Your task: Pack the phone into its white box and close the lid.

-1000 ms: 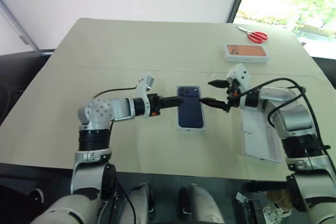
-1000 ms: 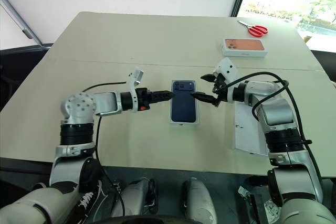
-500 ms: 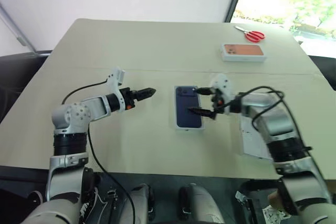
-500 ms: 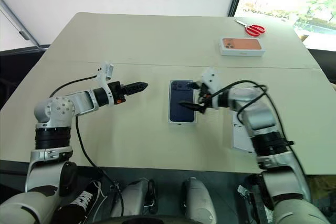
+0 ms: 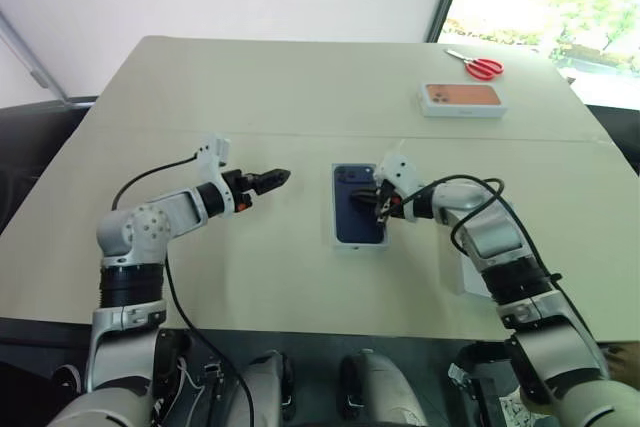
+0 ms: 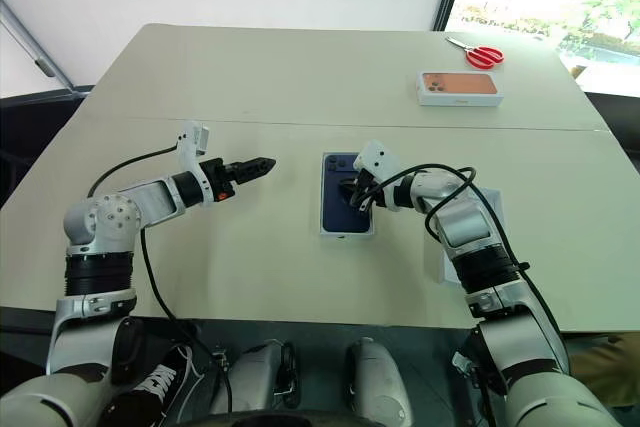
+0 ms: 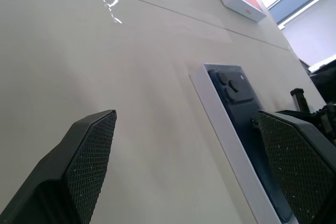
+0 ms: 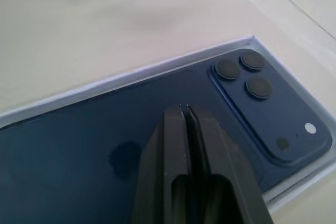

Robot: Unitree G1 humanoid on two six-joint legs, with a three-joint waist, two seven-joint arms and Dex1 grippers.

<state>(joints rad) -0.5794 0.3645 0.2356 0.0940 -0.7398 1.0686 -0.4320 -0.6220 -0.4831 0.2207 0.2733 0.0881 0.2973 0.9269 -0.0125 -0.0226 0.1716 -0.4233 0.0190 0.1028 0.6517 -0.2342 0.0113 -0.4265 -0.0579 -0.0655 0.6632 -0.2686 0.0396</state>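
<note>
Beige table [image 5: 200, 97] carries the phone [image 5: 355, 209], seated in the white box [image 6: 345, 233]. Pressed on its back is the right end effector [image 8: 185, 114], fingers together; a slip could scratch the gloss. Left of the phone, the left end effector [image 5: 268, 180] is held spread.
</note>
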